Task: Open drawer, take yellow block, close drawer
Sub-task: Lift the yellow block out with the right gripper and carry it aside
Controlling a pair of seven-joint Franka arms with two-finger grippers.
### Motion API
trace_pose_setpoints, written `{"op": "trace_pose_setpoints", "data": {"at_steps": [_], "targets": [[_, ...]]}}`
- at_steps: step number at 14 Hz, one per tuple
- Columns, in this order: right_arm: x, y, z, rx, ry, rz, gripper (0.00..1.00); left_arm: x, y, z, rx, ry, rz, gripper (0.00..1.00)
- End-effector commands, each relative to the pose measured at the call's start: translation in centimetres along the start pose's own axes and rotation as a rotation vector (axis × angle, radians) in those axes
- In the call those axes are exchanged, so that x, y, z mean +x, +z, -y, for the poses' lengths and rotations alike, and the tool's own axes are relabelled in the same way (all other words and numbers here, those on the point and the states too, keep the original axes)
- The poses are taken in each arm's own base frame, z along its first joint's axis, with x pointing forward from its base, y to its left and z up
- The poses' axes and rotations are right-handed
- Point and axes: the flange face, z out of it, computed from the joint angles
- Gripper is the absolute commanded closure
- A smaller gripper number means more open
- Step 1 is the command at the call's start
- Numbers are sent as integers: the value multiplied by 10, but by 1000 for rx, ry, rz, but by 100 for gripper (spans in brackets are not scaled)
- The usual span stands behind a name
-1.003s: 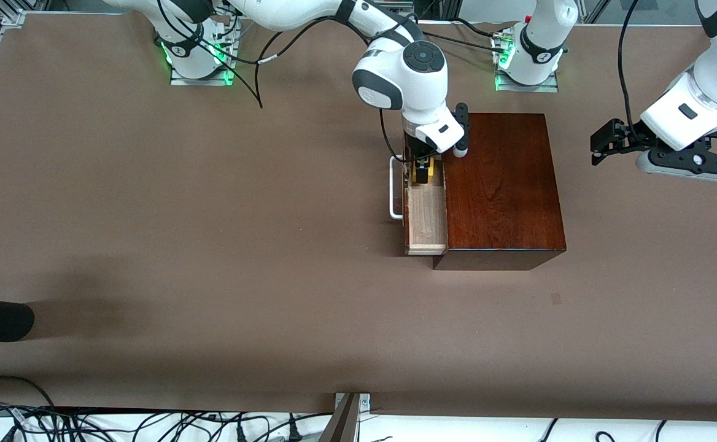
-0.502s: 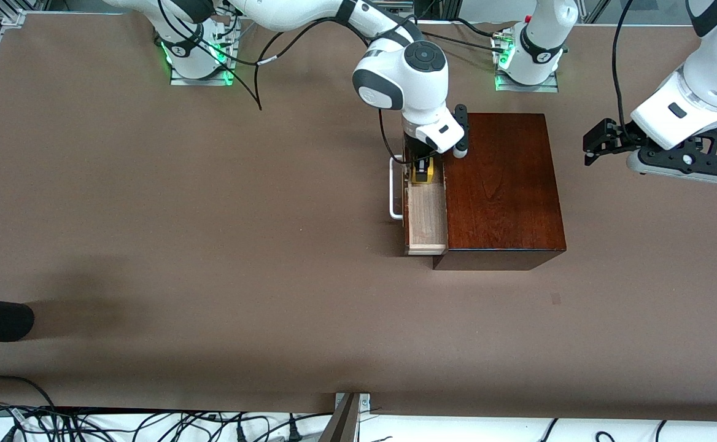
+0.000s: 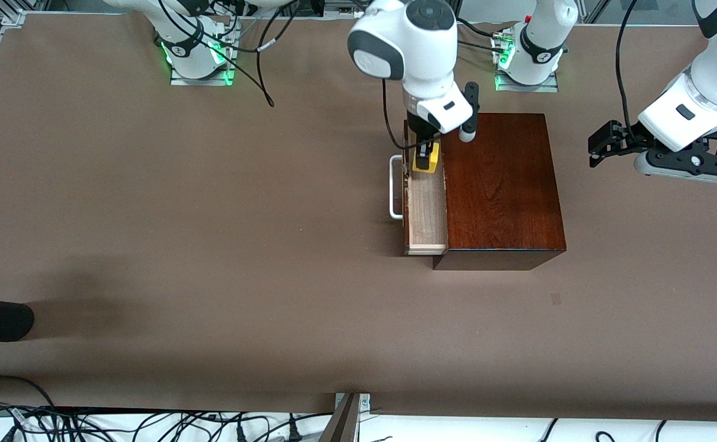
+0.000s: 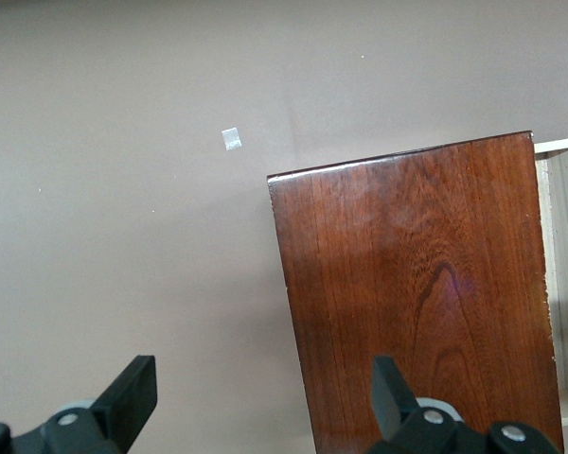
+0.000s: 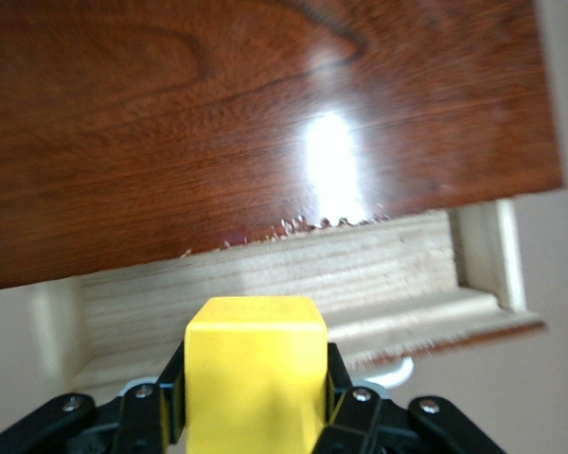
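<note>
Bench [image 3: 211, 245]: brown surface; carries the mahogany box toward the left arm's end.
Box [image 3: 503, 184]: glossy dark reddish-brown top, seen also in the left wrist view [image 4: 417, 293] and the right wrist view [image 5: 246, 123].
Drawer [image 3: 426, 215]: pulled out of the box on the side toward the right arm's end; pale wood tray open to the sky, floor bare where visible. Light-wood tray also shows in the right wrist view [image 5: 284, 274].
Handle [image 3: 395, 187]: white U-shaped bar on the drawer's front.
Yellow block [image 3: 426, 159]: clamped in the right gripper, raised over the end of the drawer tray nearest the robot bases, just beside the box's edge. In the right wrist view [image 5: 256, 374] it fills the gap between the fingers, clear of the tray floor.
Right gripper [image 3: 425, 156]: pointing down over the open drawer; fingers [image 5: 346, 392] closed firmly on two opposite sides of the yellow block.
Left gripper [image 3: 604, 144]: up in the air over bare bench off the box's side at the left arm's end, waiting; fingers [image 4: 133, 397] spread wide, holding nothing.
Small pale mark [image 4: 231, 139]: on the bench near the box's corner.
Cables [image 3: 260, 67]: black, trailing over the bench near the right arm's base.
</note>
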Motion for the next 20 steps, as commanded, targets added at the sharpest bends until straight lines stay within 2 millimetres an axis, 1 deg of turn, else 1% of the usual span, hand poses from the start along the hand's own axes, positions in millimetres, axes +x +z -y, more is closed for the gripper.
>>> {"op": "trace_pose_setpoints", "data": {"at_steps": [1,3,5,7,8,9,10,11,12,13,14,15,16,17,18,20], "targets": [[-20,-52,-29,-8,93,-5,100,3,-8,-4,-4,1,-11,0],[-44,-77,-69,-36,196,-9,100,3,-8,-6,-4,5,-15,0],[-77,-100,-114,-57,293,-1,100,3,-9,-6,-5,5,-18,0],[-117,-117,-155,-61,363,42,100,2,-11,-7,-8,4,-19,0],[-135,-123,-173,-69,398,60,100,2,-11,-7,-11,3,-18,0],[-155,-124,-192,-66,436,81,100,2,-10,-10,-11,8,-16,0],[-174,-143,-208,-77,477,69,100,3,-9,-9,-11,7,-16,0],[-194,-144,-219,-74,512,83,100,2,-10,-7,-13,3,-15,0],[-223,-145,-232,-51,568,98,100,2,-10,-5,-11,0,-13,0],[-255,-143,-247,-3,636,96,100,2,-9,-4,-11,-1,-10,0],[-282,-142,-260,41,689,84,100,2,-9,-4,-8,-1,-11,0],[-304,-137,-267,56,733,104,100,2,-7,-5,-8,2,-4,0],[-325,-131,-274,55,766,129,100,-2,-5,-8,-10,10,29,0],[-347,-116,-277,68,803,164,100,-8,-3,-15,-8,19,74,0],[-365,-102,-281,77,835,185,100,-9,-3,-23,-8,33,83,0],[-414,-65,-288,107,911,247,100,-6,1,-25,-7,39,84,0]]}}
